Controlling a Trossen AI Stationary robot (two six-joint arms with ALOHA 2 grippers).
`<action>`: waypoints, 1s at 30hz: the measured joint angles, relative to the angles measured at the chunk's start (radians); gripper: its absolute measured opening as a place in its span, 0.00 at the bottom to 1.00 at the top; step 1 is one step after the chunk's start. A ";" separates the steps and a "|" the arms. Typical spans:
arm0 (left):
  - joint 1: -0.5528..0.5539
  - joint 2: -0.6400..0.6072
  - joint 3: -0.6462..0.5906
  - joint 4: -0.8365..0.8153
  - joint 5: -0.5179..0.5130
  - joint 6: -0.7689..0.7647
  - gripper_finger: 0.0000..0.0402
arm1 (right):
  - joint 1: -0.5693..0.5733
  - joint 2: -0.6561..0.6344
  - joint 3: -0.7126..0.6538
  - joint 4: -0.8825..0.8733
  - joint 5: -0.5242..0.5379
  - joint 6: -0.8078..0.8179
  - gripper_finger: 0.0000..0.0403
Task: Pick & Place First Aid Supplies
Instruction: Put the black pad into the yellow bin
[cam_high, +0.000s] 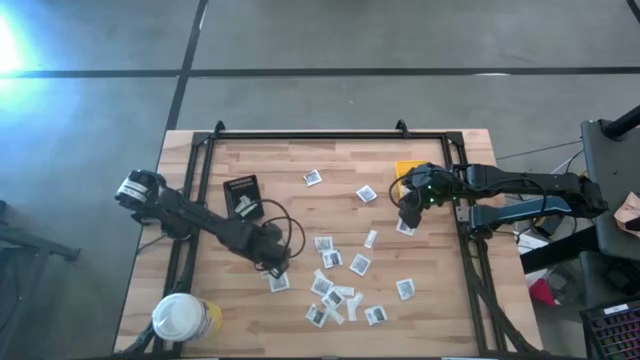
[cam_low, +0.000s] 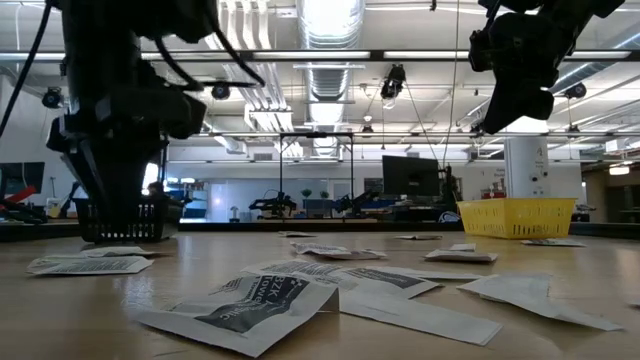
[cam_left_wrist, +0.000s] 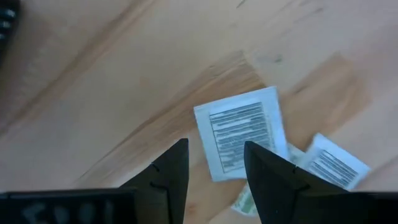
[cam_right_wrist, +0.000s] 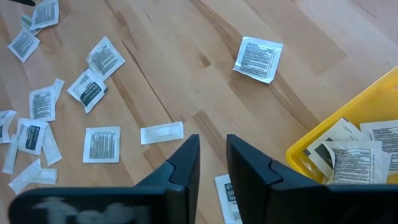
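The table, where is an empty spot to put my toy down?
Bare wood lies on the table along its far edge, between the black tray and the yellow bin. It's crowded in the near middle, where the packets cluster.

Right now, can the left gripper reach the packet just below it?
Probably yes. The left gripper hangs open right above that packet, with other packets right beside it and nothing between the two.

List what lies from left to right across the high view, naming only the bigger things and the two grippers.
White-lidded tub → black tray → left gripper → scattered packets → right gripper, beside the yellow bin.
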 joint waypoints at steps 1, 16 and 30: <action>0.000 0.000 -0.015 0.019 0.000 -0.009 0.37 | 0.000 0.000 0.000 0.000 0.000 0.001 0.20; 0.000 0.001 -0.094 0.160 0.017 -0.030 0.37 | 0.000 0.000 0.000 0.001 0.000 0.001 0.16; 0.000 -0.001 -0.017 -0.006 0.017 -0.001 0.37 | 0.000 0.000 0.000 0.001 0.000 -0.002 0.20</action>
